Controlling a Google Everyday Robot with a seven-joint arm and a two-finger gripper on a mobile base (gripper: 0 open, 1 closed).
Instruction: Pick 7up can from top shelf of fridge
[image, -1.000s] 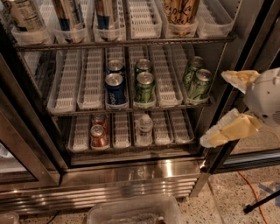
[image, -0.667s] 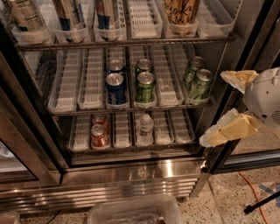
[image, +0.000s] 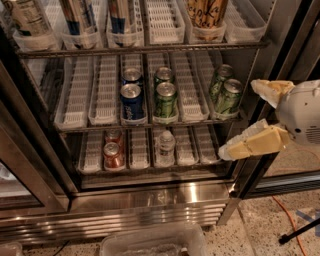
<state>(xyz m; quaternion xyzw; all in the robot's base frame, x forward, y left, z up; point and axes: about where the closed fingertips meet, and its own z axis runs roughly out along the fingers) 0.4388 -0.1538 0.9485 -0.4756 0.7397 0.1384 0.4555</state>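
The fridge (image: 150, 200) stands open in front of me, with a stainless base and wire racks. The top shelf (image: 165, 50) runs across the top of the view with white slotted lane trays. At its far left a pale silver-white can with dark lettering (image: 27, 20) stands in a tray, its top cut off by the frame. My gripper (image: 237, 119) is at the right, in front of the middle rack's right end, well below and right of that can. Its cream fingers (image: 252, 142) are spread open and hold nothing.
The top shelf also holds tall blue-striped cans (image: 82, 17) and a gold-brown can (image: 205, 12). The middle rack has blue cans (image: 132, 100) and green cans (image: 165, 97). The lower rack has red cans (image: 112, 152) and a clear bottle (image: 165, 145). A plastic bin (image: 155, 240) sits on the floor.
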